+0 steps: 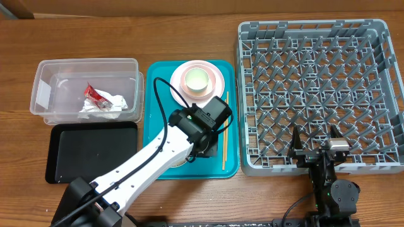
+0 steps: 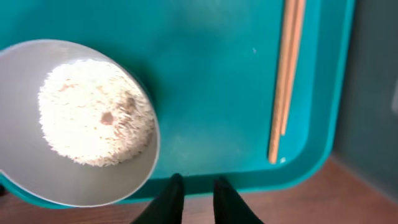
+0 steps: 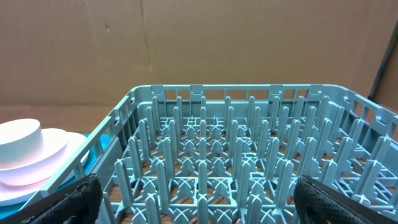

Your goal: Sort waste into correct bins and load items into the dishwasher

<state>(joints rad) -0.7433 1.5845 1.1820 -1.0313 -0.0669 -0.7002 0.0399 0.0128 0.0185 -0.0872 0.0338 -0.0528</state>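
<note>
Overhead and wrist views of a wooden tabletop [image 1: 189, 31]. At the far left we see the clear tub [image 1: 44, 69], which holds a crumpled white napkin [image 1: 104, 106] and a red snack wrapper [image 1: 93, 93] touching it. Just in front of the tub lies the black tray [image 1: 93, 151]. The teal tray [image 1: 154, 113] stands between these bins and the grey dish rack [image 1: 315, 94], which fills the right side of the tabletop.

On the far end of the teal tray rests the pink plate [image 1: 218, 81], with a whitish bowl [image 1: 197, 79] sitting on it. The chopsticks [image 1: 223, 135] lie side by side along the tray's right edge. At the near left corner of the tray we find the rice bowl [image 2: 25, 162], upright, with a mound of white rice [image 2: 93, 112] inside; from overhead the left arm hides most of it.

The left gripper [image 2: 194, 202] hangs over the near half of the teal tray, just beside the rice bowl. Its fingers [image 2: 168, 202] are parted by only a narrow gap and grip nothing.

The right gripper [image 1: 314, 144] is over the near edge of the dish rack. Its fingers [image 3: 74, 199] are spread wide and hold nothing.
</note>
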